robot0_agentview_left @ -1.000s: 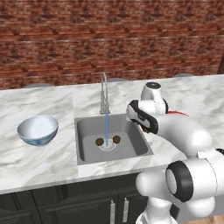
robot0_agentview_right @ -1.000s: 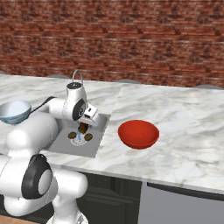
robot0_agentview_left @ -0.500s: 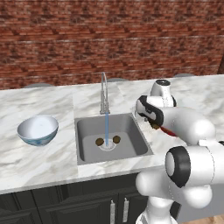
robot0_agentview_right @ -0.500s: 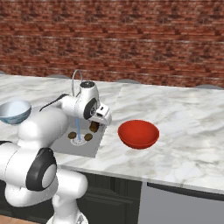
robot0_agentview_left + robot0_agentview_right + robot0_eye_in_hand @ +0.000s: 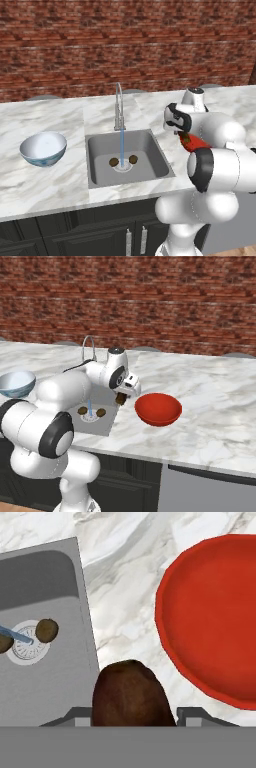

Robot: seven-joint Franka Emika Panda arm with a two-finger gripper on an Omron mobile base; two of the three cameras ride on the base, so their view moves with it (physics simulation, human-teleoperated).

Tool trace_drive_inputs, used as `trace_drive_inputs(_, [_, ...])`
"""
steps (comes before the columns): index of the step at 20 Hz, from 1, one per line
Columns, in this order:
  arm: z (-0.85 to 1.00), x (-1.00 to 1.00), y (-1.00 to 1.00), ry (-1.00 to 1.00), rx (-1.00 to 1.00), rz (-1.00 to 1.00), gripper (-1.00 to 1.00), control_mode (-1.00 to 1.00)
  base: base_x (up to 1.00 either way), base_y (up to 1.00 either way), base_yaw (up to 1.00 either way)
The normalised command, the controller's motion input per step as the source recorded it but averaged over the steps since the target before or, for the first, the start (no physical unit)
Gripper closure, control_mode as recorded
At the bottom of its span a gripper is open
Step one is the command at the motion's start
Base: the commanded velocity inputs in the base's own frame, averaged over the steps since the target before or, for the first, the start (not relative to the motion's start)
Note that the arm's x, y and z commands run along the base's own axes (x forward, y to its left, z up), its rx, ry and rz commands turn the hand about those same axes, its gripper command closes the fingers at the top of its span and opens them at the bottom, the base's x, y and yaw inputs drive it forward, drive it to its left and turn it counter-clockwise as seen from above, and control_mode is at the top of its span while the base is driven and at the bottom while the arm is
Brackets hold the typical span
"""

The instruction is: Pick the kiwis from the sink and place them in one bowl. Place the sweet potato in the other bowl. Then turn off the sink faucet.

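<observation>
A big white tabletop (image 5: 50, 180) with grey marble lines runs from side to side. Behind it stands a wall of red and brown bricks (image 5: 100, 45). Under the tabletop are dark cupboard doors (image 5: 75, 235) with thin silver handles (image 5: 127, 240). In the right base view, a flat grey panel (image 5: 210, 491) sits below the tabletop. A bit of brown wooden floor (image 5: 15, 506) shows in the bottom corner.
</observation>
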Motion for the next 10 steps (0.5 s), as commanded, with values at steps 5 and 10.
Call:
trace_drive_inputs(5, [0.0,0.13,-0.47,0.0,0.0,0.0,1.0,-1.0,0.0,0.0,0.0])
trace_drive_inputs(10, [-0.01,0.16,-0.4,0.0,0.0,0.0,1.0,-1.0,0.0,0.0,0.0])
